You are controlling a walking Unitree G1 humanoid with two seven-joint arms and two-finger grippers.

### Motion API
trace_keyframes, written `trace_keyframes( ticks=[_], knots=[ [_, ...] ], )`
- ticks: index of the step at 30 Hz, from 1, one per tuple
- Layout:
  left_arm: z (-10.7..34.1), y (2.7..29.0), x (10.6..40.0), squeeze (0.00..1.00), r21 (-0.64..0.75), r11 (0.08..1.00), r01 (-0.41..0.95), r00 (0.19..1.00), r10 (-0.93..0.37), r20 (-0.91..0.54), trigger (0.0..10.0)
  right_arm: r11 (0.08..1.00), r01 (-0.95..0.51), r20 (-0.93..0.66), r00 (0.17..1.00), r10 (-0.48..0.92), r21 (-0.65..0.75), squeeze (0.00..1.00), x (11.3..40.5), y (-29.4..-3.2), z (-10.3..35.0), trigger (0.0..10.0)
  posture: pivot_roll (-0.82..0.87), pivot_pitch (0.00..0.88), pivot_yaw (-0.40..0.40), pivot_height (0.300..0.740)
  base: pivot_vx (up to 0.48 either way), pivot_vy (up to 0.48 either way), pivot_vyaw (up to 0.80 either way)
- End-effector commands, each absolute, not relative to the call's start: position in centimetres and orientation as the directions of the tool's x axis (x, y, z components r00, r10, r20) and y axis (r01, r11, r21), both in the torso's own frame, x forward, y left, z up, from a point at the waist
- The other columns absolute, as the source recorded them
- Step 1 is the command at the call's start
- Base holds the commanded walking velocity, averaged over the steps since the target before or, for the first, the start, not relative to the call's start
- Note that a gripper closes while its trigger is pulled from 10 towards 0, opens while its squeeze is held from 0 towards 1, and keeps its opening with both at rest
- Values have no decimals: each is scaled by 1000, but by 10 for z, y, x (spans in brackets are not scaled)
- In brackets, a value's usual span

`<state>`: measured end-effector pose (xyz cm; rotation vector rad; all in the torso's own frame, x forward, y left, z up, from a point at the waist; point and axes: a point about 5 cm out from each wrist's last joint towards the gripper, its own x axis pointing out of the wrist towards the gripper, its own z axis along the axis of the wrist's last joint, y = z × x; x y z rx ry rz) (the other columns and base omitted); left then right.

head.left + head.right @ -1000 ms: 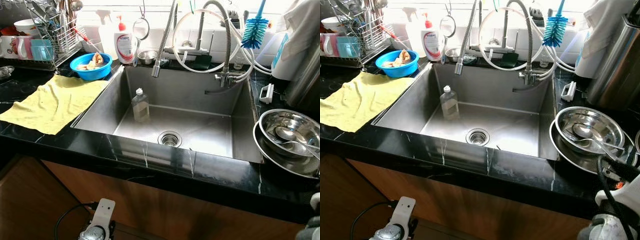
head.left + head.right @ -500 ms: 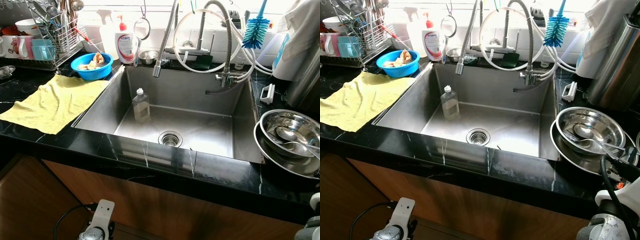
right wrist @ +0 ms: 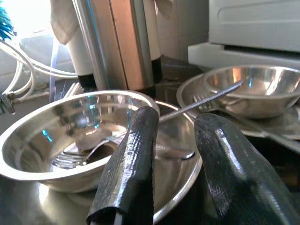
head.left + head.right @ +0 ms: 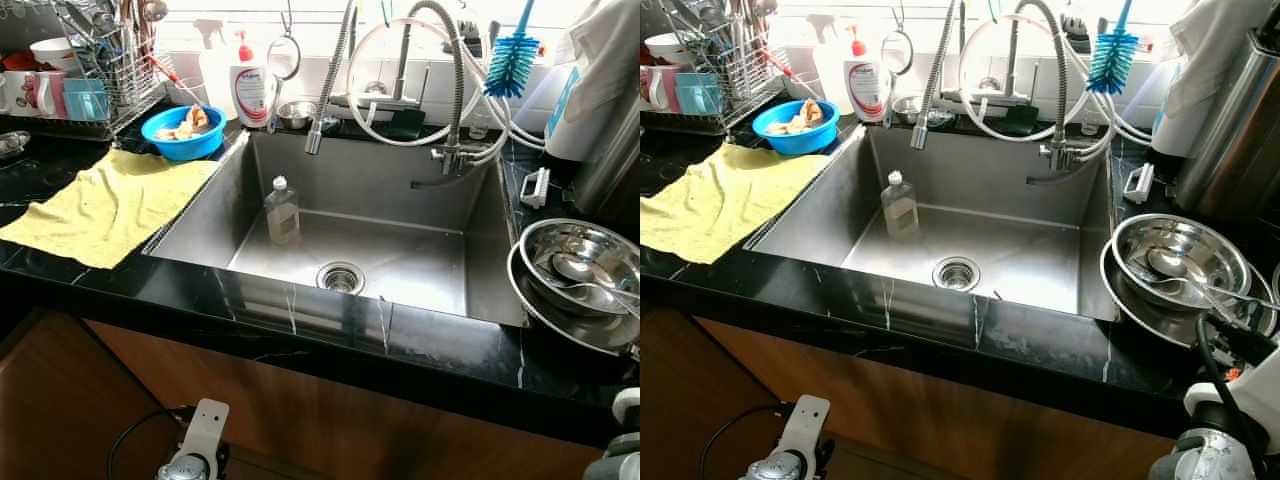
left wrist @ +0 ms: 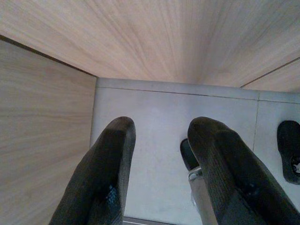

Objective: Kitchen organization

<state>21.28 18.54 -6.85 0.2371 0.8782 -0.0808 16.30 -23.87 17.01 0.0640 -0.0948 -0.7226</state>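
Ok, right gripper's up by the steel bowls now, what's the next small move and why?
Probably ease the right gripper forward to the near steel bowl and take its rim. Its fingers are open and empty, just short of that bowl, which holds a spoon and sits on the counter right of the sink.

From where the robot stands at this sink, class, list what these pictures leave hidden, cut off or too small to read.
- Soap bottle label: print too small, eye views.
- Blue bowl contents: pale pieces, too small to identify.
- Steel bowl under the spoon: base masked by glare and the utensils, eye views.
- Second steel bowl: cut off by the right wrist view's edge.
- Dish rack: cropped at the top corner.
- Sink drain: pipe below hidden.
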Motion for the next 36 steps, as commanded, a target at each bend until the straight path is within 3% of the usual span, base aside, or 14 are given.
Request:
trace_keyframes(
  ticks=[1,4,5,6,22,36],
  knots=[
    [-70,189,210,0,187,967,175,627,37,-778,10000,736,665,3,742,-671,127,0,162,-232,161,10000,-176,0,32,740,0,0,0],
    [-70,189,210,0,188,966,175,626,39,-779,10000,737,664,-8,744,-668,127,0,162,-232,160,10000,-177,0,32,740,0,0,0],
    [-70,190,210,0,189,966,176,626,39,-779,10000,737,664,-9,744,-668,128,0,162,-232,160,3059,-178,0,33,740,0,0,0],
    [-70,190,210,0,190,966,176,625,39,-779,10000,738,662,-7,745,-667,133,0,163,-232,160,0,-177,0,33,740,0,0,0],
    [-70,190,209,0,192,965,178,624,40,-780,10000,751,645,5,758,-652,144,0,166,-230,163,0,-176,0,34,740,0,0,0],
    [-69,191,210,0,198,964,179,626,44,-778,10000,810,549,68,818,-572,206,0,176,-220,174,0,-173,0,35,740,0,0,0]
  ],
)
